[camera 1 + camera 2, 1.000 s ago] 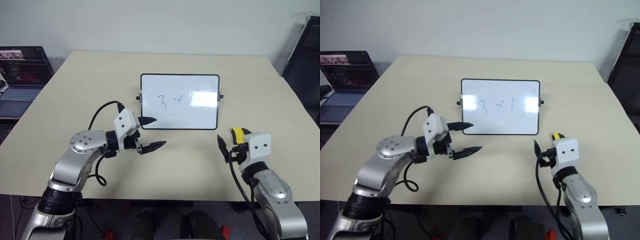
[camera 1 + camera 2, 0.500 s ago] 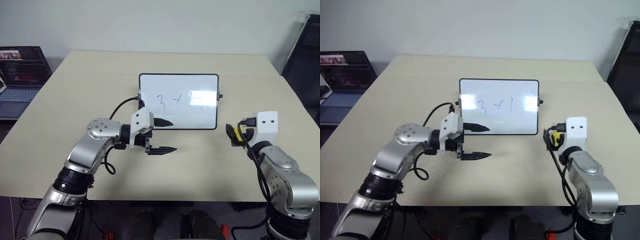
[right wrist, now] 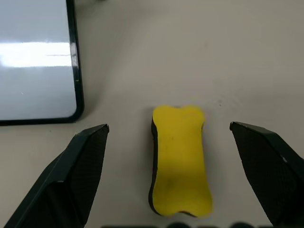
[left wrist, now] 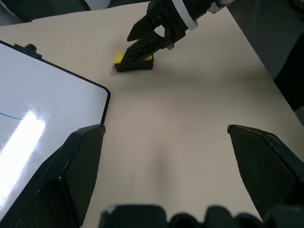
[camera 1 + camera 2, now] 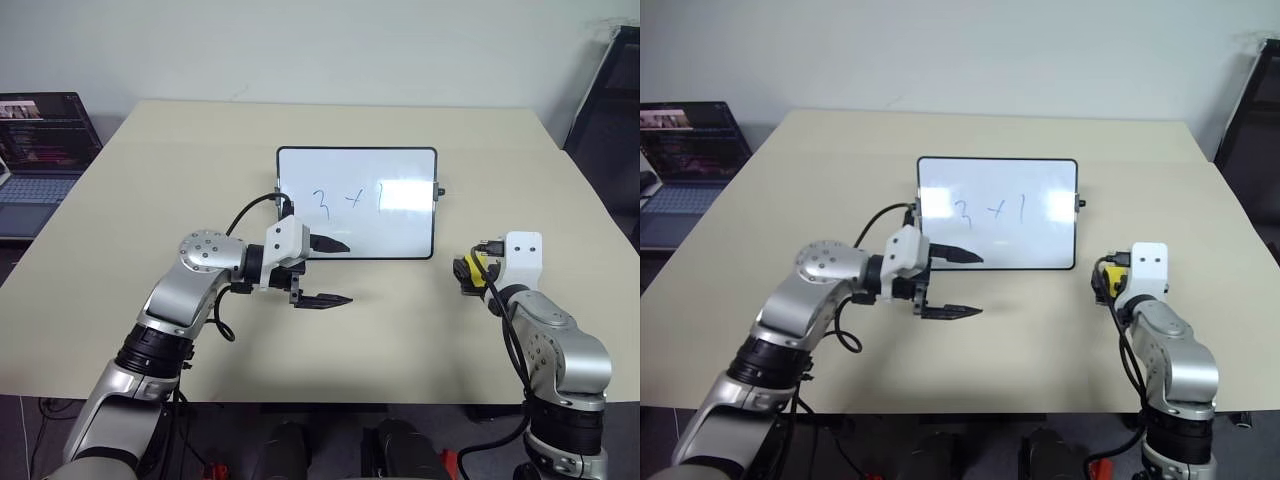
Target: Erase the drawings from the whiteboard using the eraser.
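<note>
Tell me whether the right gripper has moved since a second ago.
Yes. The right gripper has moved forward to straddle the eraser, jaws open, a little farther right.

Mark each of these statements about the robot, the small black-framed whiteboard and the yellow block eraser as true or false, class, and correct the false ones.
1. The yellow block eraser lies on the beige table between the open fingers of the right gripper. True.
2. The small black-framed whiteboard is wiped clean. False: the dark marker drawings are on it.
3. The left gripper is shut on the eraser. False: it is open, empty, by the whiteboard's lower left corner.
4. An open laptop sits at the far left. True.
</note>
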Controlling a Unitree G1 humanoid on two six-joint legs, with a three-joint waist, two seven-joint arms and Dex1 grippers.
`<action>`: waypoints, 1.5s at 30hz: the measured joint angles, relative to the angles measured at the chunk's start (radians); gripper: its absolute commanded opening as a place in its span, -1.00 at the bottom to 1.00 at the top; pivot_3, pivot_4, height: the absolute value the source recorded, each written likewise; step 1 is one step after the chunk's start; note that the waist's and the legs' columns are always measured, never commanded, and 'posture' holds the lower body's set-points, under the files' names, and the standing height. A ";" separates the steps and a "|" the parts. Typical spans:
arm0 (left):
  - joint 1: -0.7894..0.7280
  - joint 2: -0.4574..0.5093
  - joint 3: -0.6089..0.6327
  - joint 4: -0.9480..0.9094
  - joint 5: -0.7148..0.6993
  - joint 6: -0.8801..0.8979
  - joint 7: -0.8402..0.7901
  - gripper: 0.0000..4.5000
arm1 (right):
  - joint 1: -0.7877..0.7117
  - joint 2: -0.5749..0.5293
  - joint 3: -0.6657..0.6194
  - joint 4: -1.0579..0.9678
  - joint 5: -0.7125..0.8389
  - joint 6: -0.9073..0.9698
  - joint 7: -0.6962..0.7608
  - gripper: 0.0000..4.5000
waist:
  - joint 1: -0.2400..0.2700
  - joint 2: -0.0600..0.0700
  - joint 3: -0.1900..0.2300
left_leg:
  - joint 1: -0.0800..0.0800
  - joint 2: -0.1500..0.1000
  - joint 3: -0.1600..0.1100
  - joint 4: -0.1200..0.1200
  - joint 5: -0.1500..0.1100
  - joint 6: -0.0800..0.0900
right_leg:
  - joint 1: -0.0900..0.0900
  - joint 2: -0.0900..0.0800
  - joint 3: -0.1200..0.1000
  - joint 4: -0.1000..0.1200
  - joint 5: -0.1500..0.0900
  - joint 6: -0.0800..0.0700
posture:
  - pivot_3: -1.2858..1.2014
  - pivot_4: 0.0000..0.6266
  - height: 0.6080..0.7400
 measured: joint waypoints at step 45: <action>0.057 -0.019 0.112 -0.041 0.087 0.283 0.453 1.00 | -0.229 -0.310 0.385 -0.118 0.036 -0.086 0.288 -0.47 | -0.005 0.000 0.000 | 0.001 0.001 -0.002 0.001 0.000 0.000 | 0.001 0.001 -0.002 0.000 0.000 0.000 | 0.03 -0.52 1.00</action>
